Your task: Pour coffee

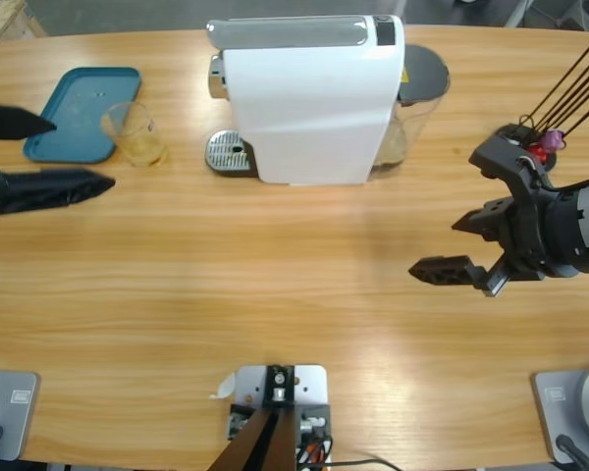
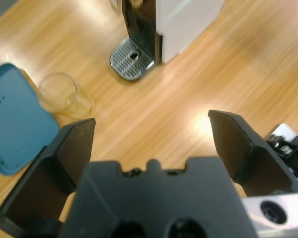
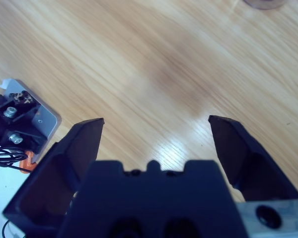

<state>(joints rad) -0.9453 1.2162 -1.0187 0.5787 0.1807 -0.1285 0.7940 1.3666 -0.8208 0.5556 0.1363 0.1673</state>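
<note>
The left gripper (image 1: 74, 155) hovers high at the table's left edge, jaws spread, empty. The clear tumbler (image 1: 133, 133), no coffee visible inside, stands just beyond it beside the blue tray (image 1: 74, 103). The right gripper (image 1: 454, 245) hangs open.

right gripper (image 3: 155, 130): jaws stood wide apart, nothing between them | under it: bare wooden table (image 3: 154, 64) | rim of a clear round thing (image 3: 264, 4) cut off at the top edge | grey rig plate (image 3: 25, 124) with wires at left
</note>
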